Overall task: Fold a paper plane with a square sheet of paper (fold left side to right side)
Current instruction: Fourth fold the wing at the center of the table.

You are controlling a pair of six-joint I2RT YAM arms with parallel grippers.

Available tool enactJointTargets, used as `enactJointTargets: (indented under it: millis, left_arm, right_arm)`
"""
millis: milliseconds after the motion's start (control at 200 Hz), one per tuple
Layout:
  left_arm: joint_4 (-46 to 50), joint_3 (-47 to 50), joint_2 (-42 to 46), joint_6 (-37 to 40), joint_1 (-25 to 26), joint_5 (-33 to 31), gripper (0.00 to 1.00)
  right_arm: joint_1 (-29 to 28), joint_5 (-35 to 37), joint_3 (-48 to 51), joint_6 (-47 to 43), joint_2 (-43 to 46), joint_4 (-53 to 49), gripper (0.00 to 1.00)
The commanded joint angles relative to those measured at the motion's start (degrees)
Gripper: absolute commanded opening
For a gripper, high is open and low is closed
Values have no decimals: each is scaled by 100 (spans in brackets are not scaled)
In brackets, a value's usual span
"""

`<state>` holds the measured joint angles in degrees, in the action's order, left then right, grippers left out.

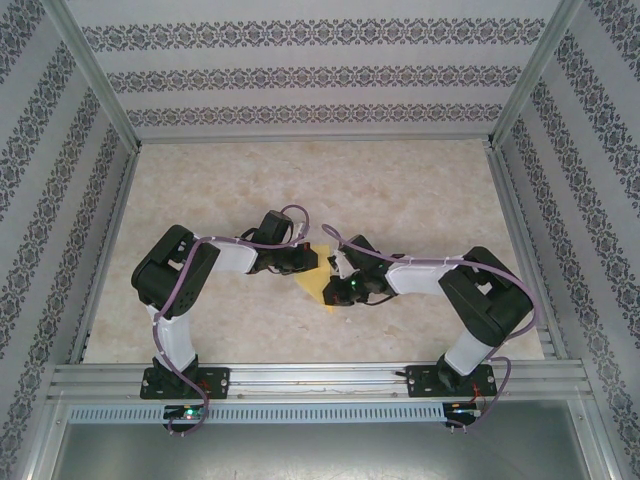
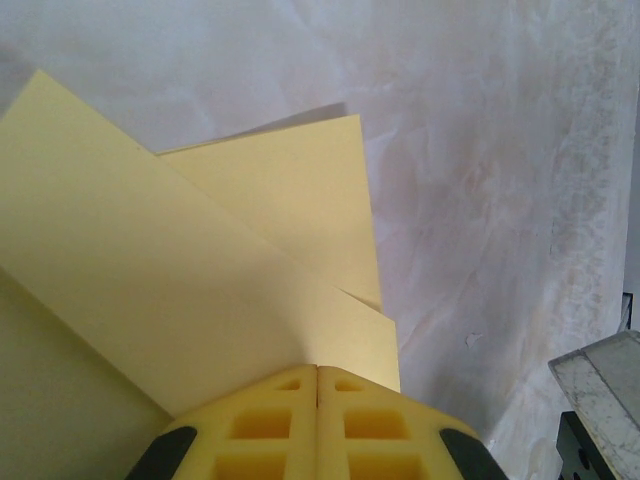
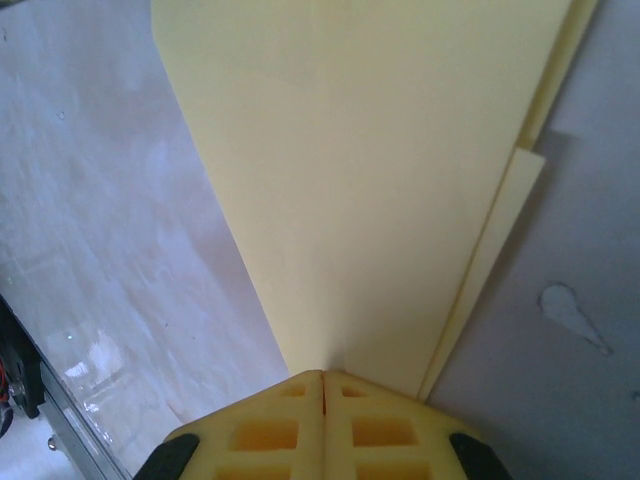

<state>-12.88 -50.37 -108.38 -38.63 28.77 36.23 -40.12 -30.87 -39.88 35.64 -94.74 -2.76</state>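
Observation:
The square sheet of paper (image 1: 313,278) is yellow and lies folded into a pointed, layered shape at the middle of the table, its tip toward the near edge. My left gripper (image 1: 303,259) comes in from the left and is shut, fingertips together on the paper's upper left part. In the left wrist view the closed left gripper (image 2: 317,369) meets overlapping flaps of the paper (image 2: 200,250). My right gripper (image 1: 338,272) is shut at the paper's right side. In the right wrist view the right gripper (image 3: 323,375) presses on the narrow end of the folded paper (image 3: 380,170).
The pale marbled tabletop (image 1: 400,190) is walled by patterned panels and aluminium posts. A metal rail (image 1: 320,380) runs along the near edge between the two arm bases. A grey metal part (image 2: 600,380) shows at the left wrist view's right edge.

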Motion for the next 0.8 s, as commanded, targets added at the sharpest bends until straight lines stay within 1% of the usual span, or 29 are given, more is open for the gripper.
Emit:
enactJointTargets:
  millis: [0,660,794]
  left_arm:
    - [549,151,-325,75,-154,-649,0]
    - [552,82,-296,84,-170,-586,0]
    - [526,68,-277,77,-167,-525,0]
  right_arm:
    - [-141,-99,289,-26,49,-671,0]
    - [-252,-181,797,171,480,-623,0]
    - [-209,-306,730,150,801,-735,0]
